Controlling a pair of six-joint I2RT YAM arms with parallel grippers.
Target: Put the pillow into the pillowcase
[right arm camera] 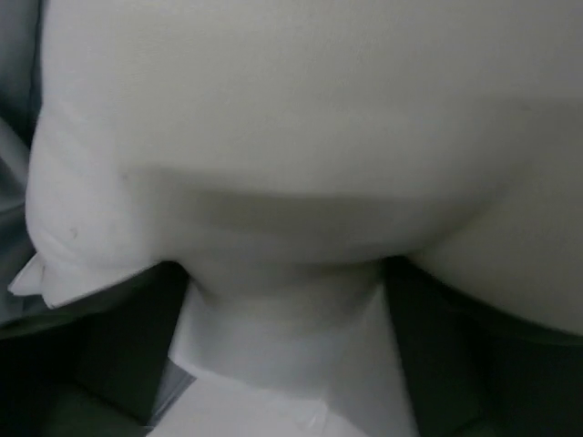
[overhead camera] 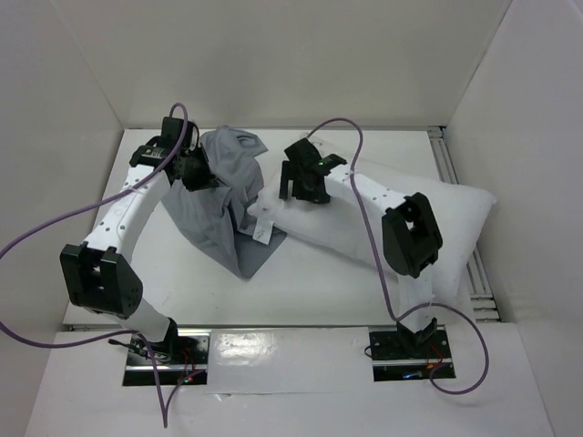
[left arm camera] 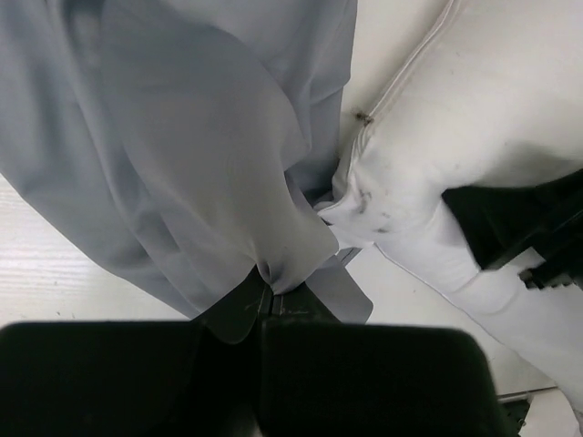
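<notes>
Showing pillow (left arm camera: 474, 109) specks only wrist-side, left pincer (left arm camera: 263, 305) clamping pillowcase (left arm camera: 182, 137)

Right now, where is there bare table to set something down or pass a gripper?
Free: the near strip of white table between the plump white pillow, the hanging grey cloth pillowcase and the near edge. Crowded: where pillowcase meets pillow, beside the right gripper.

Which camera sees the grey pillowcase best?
The top external view: the whole pillowcase shows, bunched beside the pillow. The left wrist view shows only close-up folds; the right wrist view just a grey sliver at the left edge.
</notes>
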